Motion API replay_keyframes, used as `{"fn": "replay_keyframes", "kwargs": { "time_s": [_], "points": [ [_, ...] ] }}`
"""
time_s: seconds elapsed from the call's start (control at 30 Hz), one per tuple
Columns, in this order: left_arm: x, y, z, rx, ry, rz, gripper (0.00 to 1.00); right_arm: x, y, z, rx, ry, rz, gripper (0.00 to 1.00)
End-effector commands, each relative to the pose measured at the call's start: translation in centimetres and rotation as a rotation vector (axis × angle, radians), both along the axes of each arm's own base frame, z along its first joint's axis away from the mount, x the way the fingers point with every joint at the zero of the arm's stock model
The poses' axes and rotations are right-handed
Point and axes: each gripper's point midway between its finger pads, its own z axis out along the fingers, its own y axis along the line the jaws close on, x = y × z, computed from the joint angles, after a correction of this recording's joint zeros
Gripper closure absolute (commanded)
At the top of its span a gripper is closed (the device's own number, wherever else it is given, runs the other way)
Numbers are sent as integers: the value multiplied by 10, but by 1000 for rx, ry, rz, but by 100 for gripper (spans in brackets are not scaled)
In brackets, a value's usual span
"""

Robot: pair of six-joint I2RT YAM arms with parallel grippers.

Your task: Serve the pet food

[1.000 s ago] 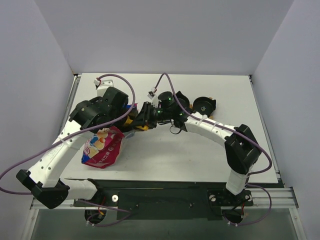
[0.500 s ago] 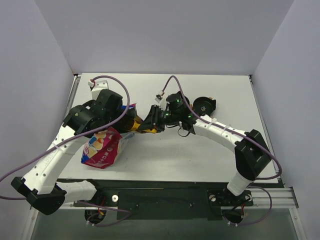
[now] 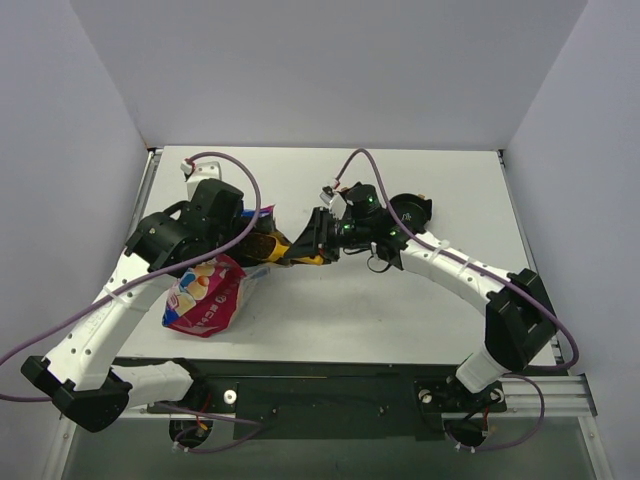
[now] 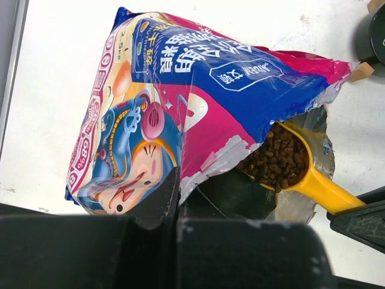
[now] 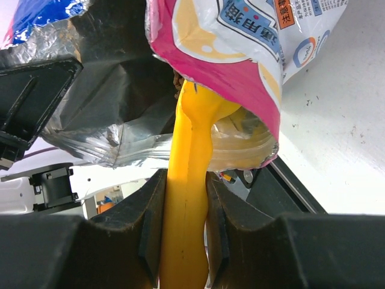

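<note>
Left claw (image 4: 177, 201): fully closed, pinching torn edge of bag (image 4: 198, 90). Right claw (image 5: 184, 229): narrowly parted, clamping handle of scoop (image 5: 191, 144). Pet food (image 4: 275, 158): heaped in scoop bowl, inside bag mouth, ahead of right claw.

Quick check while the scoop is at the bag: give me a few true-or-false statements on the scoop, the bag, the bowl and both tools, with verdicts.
1. The right tool grips the handle of the yellow-orange plastic scoop. True.
2. The scoop's cup is empty. False: it holds brown kibble pellets.
3. The scoop's cup sits in the open mouth of the glossy magenta-edged bag. True.
4. The left tool is open, clear of the bag. False: it is shut on the bag's edge.
5. The scoop hangs over the small black round bowl. False: the bowl stands apart, beside the right arm.
</note>
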Motion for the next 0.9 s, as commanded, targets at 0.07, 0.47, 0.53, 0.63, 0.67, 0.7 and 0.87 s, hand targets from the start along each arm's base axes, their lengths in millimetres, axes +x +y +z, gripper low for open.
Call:
{"fn": "replay_keyframes", "kwargs": {
  "time_s": [0.07,0.47,0.53,0.63,0.67,0.7,0.87],
  "points": [
    [19,-27,54,-203,-218,-57,100,10,0,63,139,-133,2,100],
    [19,-24,47,-200,-204,-29,100,3,-15,74,160,-150,1,100],
    [19,-21,48,-200,-204,-12,100,1,-18,76,176,-144,2,100],
    [21,-21,47,-203,-201,4,100,1,-23,79,202,-145,-8,100],
    [22,-19,47,-204,-201,10,100,0,-24,76,199,-136,-7,100],
    [22,-19,46,-208,-201,15,100,-1,-25,76,201,-135,-2,100],
    [29,-14,51,-225,-210,55,100,-5,-28,75,219,-133,0,100]
  ]
}}
